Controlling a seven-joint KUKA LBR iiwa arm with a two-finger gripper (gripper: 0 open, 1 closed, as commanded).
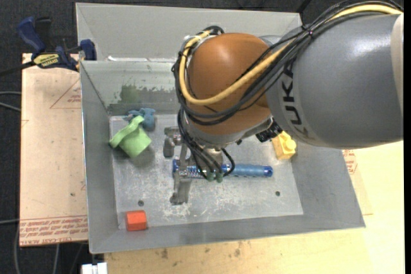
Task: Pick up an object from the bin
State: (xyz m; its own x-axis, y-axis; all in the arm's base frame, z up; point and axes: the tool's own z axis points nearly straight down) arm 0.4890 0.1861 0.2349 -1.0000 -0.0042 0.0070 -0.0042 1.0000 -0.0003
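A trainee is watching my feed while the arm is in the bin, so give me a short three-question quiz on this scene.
1. Multiple choice: where on the floor of the grey bin does the orange-red block lie?
A) by the view's lower-left corner
B) under the gripper
C) against the right wall
2. True or false: the green lump touches the orange-red block.
3. Fill in: the long stick whose left end lies at the gripper is ___ in colour.

Key
1. A.
2. False: bare floor lies between them, with the lump further back.
3. Blue.
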